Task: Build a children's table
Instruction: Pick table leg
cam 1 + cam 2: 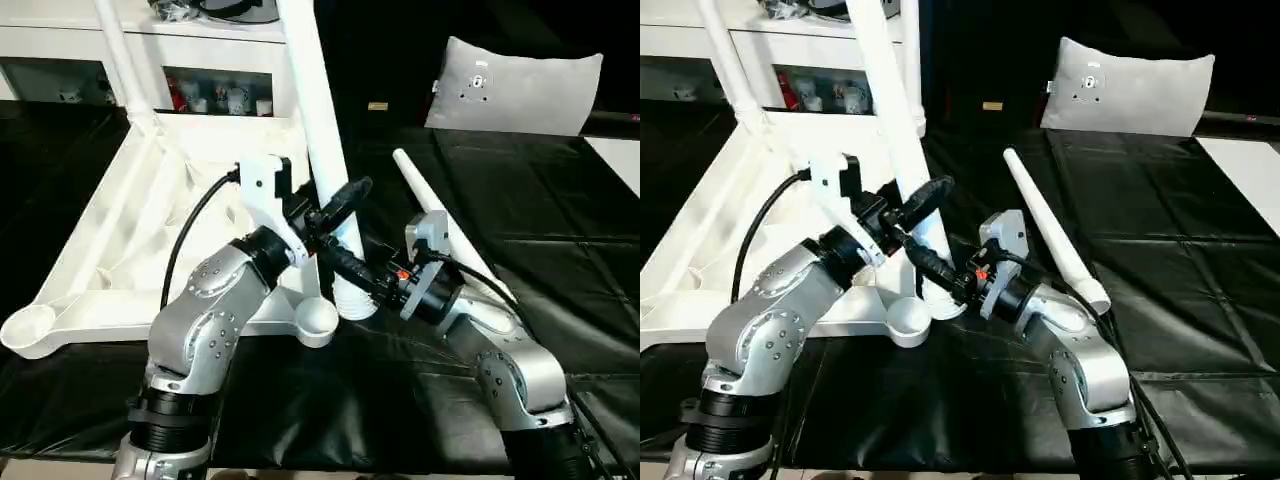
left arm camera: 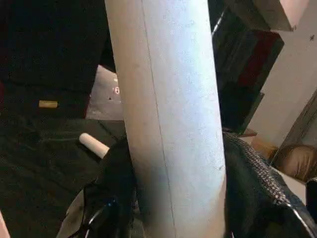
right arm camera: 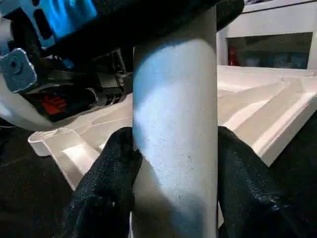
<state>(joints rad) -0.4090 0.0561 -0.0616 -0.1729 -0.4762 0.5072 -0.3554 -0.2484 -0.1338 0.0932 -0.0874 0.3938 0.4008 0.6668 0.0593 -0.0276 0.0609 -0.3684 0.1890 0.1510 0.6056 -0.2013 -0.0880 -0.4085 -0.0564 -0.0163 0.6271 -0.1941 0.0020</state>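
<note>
Upright leg stands centre frame, flared foot beside the tabletop corner socket, not seated in it. Left end effector and right end effector both clamp it, fingers snug on the tube. Spare leg lies right on the black surface. Risks: the two grips fighting could tilt the leg; pushing off-axis jams the socket or shoves the tabletop sideways.

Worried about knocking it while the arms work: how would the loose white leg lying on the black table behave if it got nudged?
The loose leg is a round, tapering tube lying flat on the black table, so it would probably roll, curving toward its narrow end. It looks like smooth hollow plastic, so likely stiff, light and easily shifted. The right arm beside it might stop it.
</note>
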